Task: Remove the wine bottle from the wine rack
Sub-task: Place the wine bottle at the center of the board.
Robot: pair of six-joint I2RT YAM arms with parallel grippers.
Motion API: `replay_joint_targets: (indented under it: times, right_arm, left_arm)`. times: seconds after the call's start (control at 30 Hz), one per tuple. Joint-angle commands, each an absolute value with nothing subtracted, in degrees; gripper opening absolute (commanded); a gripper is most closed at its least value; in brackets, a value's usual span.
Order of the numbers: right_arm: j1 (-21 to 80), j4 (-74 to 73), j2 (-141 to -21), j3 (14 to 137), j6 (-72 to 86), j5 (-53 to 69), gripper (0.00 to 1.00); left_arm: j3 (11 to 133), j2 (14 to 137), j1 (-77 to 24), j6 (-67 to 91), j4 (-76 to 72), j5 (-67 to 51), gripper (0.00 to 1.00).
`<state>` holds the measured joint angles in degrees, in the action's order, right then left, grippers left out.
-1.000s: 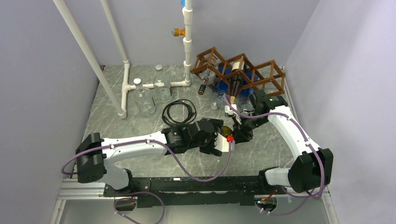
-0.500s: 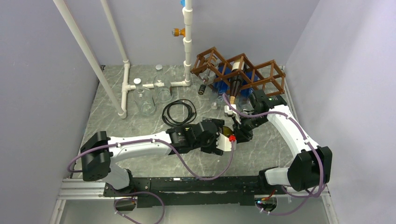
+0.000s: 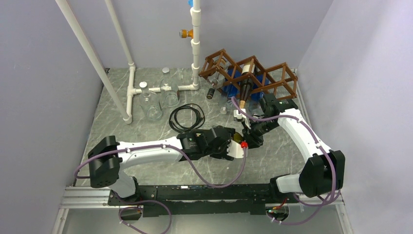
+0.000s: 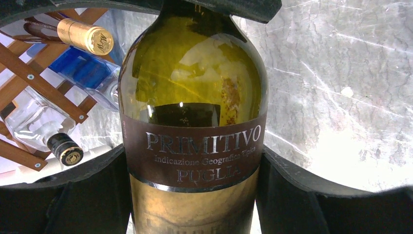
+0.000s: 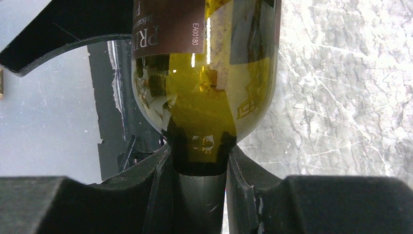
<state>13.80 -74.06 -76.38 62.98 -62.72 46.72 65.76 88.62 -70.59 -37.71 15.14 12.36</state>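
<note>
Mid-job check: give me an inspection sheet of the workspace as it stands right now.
Surface: grey marble tabletop.
Job's things: wine bottle clear of the wine rack, held above the table; other bottles lie in the rack.
Clutter: glass jars at rear left.
Claws: right claw shut on the bottle's neck; left claw pads against its body.
Cables: coiled black cable on the table; purple lines along both arms.
Surroundings: white pipes, plain walls.
</note>
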Motion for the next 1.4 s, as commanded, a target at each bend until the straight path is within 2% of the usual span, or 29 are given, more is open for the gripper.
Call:
replay_joint_targets:
  times: [0.0, 0.17, 0.3, 0.4, 0.7, 1.03, 1.37]
  right_arm:
    - [14.40, -73.14, -76.03, 64.29, -63.17, 53.02, 0.14]
    - [14.49, -72.43, -76.30, 64.00, -62.14, 52.68, 0.47]
    - [14.67, -71.56, -76.29, 63.57, -61.15, 52.39, 0.62]
    - [14.79, -70.77, -75.91, 63.29, -60.20, 52.33, 0.69]
    - [14.24, -74.49, -74.57, 65.39, -62.67, 56.89, 0.79]
    - [7.78, -79.86, -71.65, 68.01, -67.46, 65.20, 0.81]
    - [2.68, -79.02, -68.16, 67.86, -67.63, 70.33, 0.83]
  left_arm:
    - [68.93, 89.47, -70.58, -35.86, 13.96, 13.28, 0.00]
    - [66.12, 88.13, -70.37, -33.27, 10.22, 12.73, 0.00]
    - [62.78, 85.83, -69.90, -30.62, 5.72, 11.30, 0.00]
    - [60.43, 84.55, -69.79, -29.62, 3.03, 10.99, 0.00]
    - [54.79, 80.78, -69.79, -25.36, -2.59, 10.15, 0.00]
    - [47.13, 75.15, -69.79, -18.17, -8.53, 10.26, 0.00]
    - [41.22, 68.82, -69.79, -12.28, -16.04, 9.09, 0.00]
